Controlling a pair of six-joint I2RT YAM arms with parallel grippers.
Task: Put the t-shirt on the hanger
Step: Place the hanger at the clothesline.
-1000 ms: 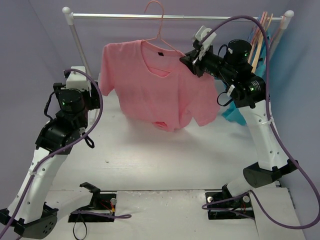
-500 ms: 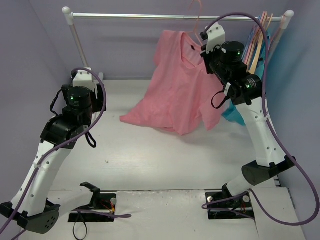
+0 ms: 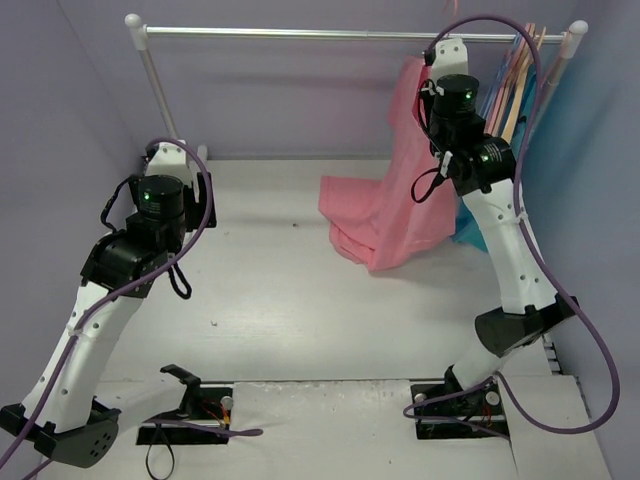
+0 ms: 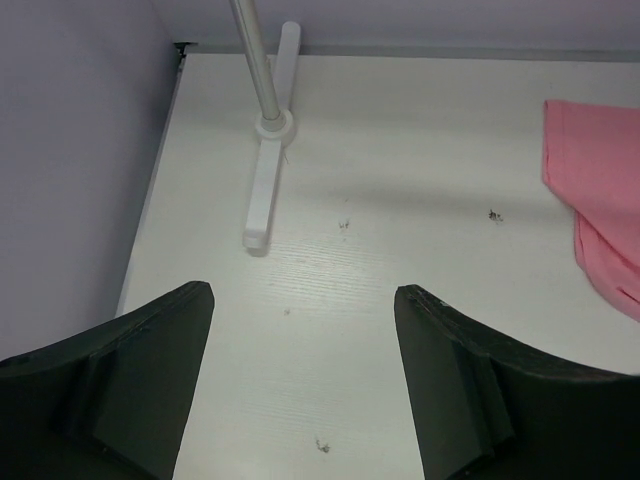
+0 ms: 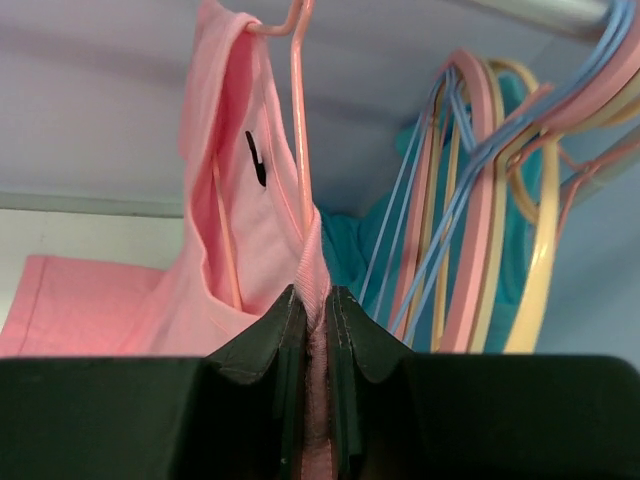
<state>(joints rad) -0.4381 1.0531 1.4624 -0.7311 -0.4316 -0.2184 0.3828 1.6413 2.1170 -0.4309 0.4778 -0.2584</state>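
Observation:
The salmon-pink t-shirt (image 3: 395, 195) hangs edge-on by the right end of the rail, and its lower part trails onto the table. My right gripper (image 5: 315, 300) is shut on the shirt's shoulder. The thin pink wire hanger (image 5: 299, 120) runs up from the jaws inside the neck opening, close to the rail. The right arm (image 3: 458, 105) reaches up in front of the shirt. My left gripper (image 4: 302, 295) stands open over bare table at the left, well away from the shirt, whose edge (image 4: 600, 200) shows at the right of the left wrist view.
Several thicker blue, pink and tan hangers (image 5: 470, 200) crowd the rail just right of the shirt, with a teal garment (image 5: 350, 250) behind. The rail (image 3: 300, 33) spans the back; its left post and foot (image 4: 262, 190) stand ahead of the left gripper.
The right gripper has carried the shoulder and hanger rightward along the rail, and the shirt has swung from face-on to edge-on. The left arm has barely moved in the last half second.

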